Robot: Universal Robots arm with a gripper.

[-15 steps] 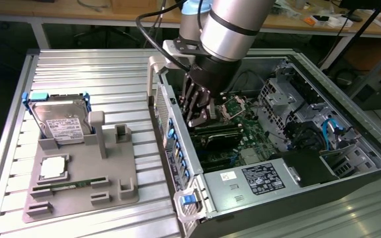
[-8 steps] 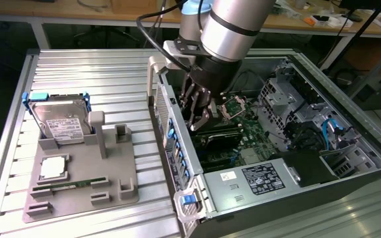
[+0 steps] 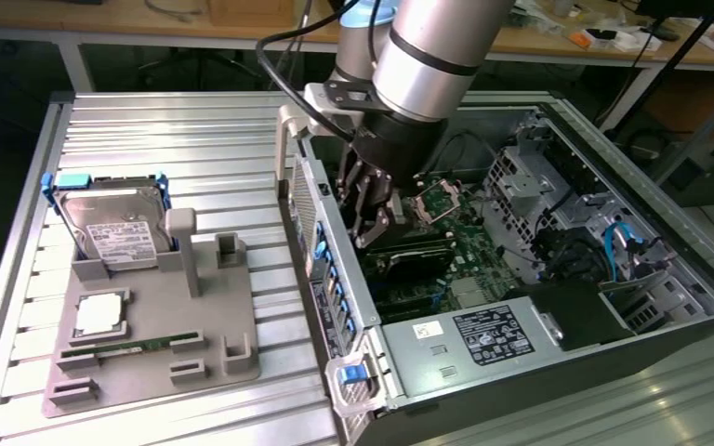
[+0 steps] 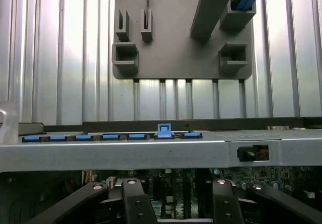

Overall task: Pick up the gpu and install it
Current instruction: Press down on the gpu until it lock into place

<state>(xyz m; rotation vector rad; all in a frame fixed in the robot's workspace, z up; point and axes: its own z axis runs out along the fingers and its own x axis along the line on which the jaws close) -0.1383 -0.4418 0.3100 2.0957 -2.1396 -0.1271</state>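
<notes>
1. Inside the open computer case (image 3: 654,269), the gripper (image 3: 376,232) has its jaws spread apart, gripping nothing I can make out.
2. Just beneath it is the gpu (image 3: 413,249), a dark strip on the motherboard (image 3: 469,251); its long axis runs toward the exterior view's right, its facing unclear.

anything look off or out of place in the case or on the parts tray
Nothing stands out. The hard drive, the processor and the memory stick sit squarely in their slots on the grey tray. The gripper is down inside the open computer case, over the motherboard.
</notes>
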